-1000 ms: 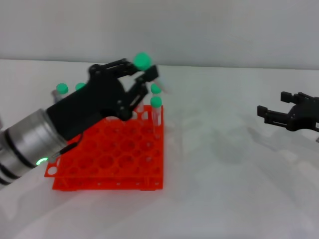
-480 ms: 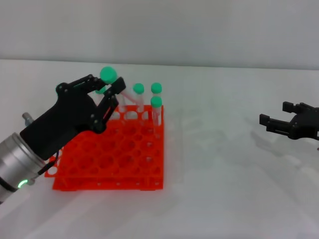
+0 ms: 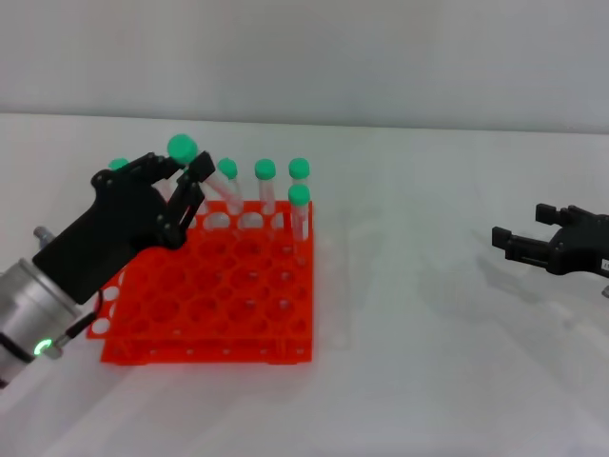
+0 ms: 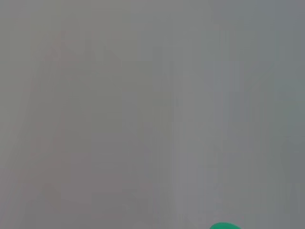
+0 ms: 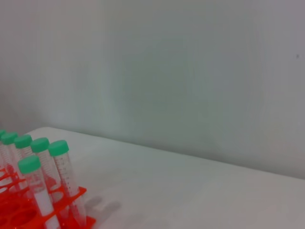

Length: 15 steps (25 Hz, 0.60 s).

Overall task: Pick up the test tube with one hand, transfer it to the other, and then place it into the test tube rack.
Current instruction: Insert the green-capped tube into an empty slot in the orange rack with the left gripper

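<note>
Nearest, the left black jointed gripper [image 3: 186,181] on its thick silver-grey cylindrical wrist reached in over the left side of the bright orange-red plastic two-tier test tube rack [image 3: 224,305], which sat on the white surface [image 3: 428,362]. Its jaws were closed on a slim clear plastic test tube with a round green cap [image 3: 182,149], held tilted above the rack's far-left holes, the cap showing above the fingertips. Farther back, other green-capped clear tubes [image 3: 265,186] stood upright along the rack's far row, with one more at the far-right corner. Well apart at the right, the right black jointed gripper [image 3: 519,240] hung above the surface, jaws spread and holding nothing.
</note>
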Available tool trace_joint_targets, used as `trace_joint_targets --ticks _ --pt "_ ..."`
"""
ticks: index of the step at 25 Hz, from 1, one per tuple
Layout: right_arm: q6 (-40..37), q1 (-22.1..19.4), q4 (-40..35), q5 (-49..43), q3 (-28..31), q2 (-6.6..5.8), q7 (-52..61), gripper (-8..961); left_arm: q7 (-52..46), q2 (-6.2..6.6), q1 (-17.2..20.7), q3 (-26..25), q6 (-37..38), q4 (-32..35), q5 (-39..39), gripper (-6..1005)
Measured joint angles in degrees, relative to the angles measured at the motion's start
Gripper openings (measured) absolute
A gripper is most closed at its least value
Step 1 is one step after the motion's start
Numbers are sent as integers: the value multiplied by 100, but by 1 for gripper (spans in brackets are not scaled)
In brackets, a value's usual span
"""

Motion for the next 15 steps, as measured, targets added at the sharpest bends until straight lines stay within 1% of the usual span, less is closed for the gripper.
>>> trace_joint_targets --ticks 5,8,11,15 --pt "2 3 16 -1 1 3 0 874 -77 15 -484 0 -169 -490 -28 234" --pt "-5 3 17 0 3 4 0 874 -109 16 -666 5 -259 -703 -14 235" --pt "-18 3 52 -1 10 4 -2 875 -116 6 -781 -2 -311 -877 -42 237" --pt "-52 11 74 -3 34 4 -26 875 -117 -14 -802 -4 -360 -958 -56 239"
